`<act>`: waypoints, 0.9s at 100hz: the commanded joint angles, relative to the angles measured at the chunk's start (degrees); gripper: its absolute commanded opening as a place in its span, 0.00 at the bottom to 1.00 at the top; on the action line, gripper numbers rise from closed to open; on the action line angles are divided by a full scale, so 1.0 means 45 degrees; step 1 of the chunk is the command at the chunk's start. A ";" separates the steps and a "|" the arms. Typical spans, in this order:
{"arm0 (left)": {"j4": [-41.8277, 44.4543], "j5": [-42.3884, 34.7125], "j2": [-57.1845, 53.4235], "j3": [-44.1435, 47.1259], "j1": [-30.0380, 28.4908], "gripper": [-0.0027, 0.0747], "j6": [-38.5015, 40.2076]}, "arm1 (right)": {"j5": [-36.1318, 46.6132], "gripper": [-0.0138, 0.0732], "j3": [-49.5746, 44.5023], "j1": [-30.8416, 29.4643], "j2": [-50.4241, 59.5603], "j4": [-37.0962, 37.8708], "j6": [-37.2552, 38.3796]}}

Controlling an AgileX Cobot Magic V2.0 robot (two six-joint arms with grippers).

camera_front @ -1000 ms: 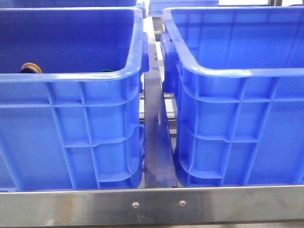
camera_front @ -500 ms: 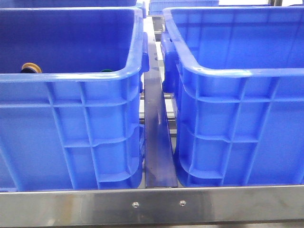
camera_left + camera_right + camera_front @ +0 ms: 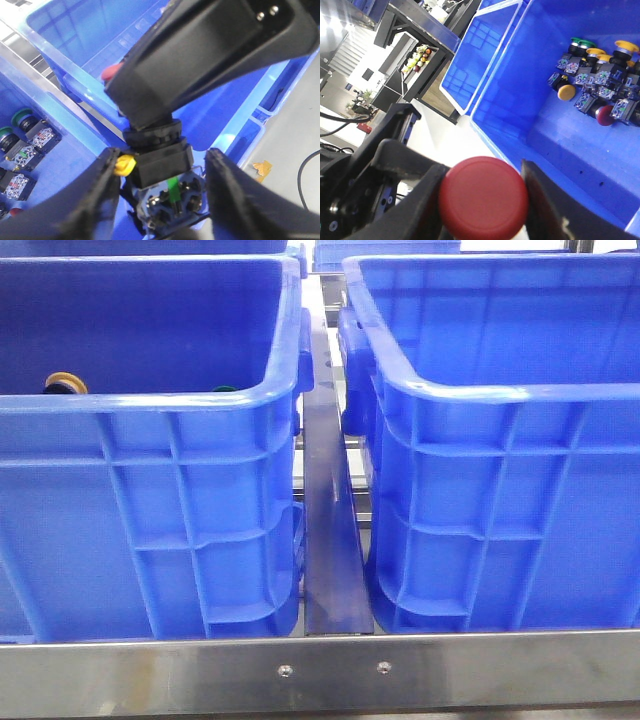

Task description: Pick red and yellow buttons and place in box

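Observation:
Neither gripper shows in the front view. My right gripper [image 3: 484,186] is shut on the red button [image 3: 483,197], with its domed cap between the fingers, beside the rim of a blue crate [image 3: 510,135]. In the left wrist view the right gripper's black finger [image 3: 200,55] holds this button, whose black body [image 3: 162,160] and a sliver of red cap [image 3: 111,73] show. My left gripper [image 3: 164,162] is open around that body. One finger touches its small yellow tab and the other stands apart. A yellow button [image 3: 66,382] peeks over the left crate's rim [image 3: 150,403].
The right crate [image 3: 490,392] stands beside the left one, with a metal rail [image 3: 330,540] between them. Several more buttons lie in a crate in the right wrist view: yellow [image 3: 566,92], red [image 3: 604,115], green [image 3: 579,41]. Green-capped buttons [image 3: 22,117] lie in a crate in the left wrist view.

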State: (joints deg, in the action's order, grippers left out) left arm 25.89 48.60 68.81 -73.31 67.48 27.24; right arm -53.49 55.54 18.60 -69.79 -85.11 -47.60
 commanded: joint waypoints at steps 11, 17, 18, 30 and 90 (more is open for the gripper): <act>0.0350 -0.0713 -0.0261 -0.0345 0.0109 0.75 0.0066 | 0.0246 0.37 0.0456 -0.0007 0.0236 -0.0783 -0.0507; 0.0350 -0.0713 -0.0296 -0.0345 0.0109 0.76 0.0066 | 0.0421 0.37 0.0456 -0.0121 0.0247 -0.0783 -0.0584; 0.0376 -0.0713 -0.0287 -0.0345 0.0109 0.76 0.0066 | 0.0421 0.37 0.0456 -0.0140 0.0247 -0.0783 -0.0596; 0.0671 -0.0634 -0.0340 -0.0345 0.0087 0.75 0.0179 | 0.0578 0.37 0.0456 -0.0627 0.0326 -0.0771 -0.0882; 0.0246 -0.1196 -0.1069 0.0801 -0.4880 0.75 0.0168 | 0.0845 0.37 0.0456 -0.4028 0.1201 0.0190 -0.0990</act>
State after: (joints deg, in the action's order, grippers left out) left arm 26.62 48.23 65.82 -70.82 49.02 27.56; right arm -49.22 55.54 1.45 -66.34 -82.10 -51.09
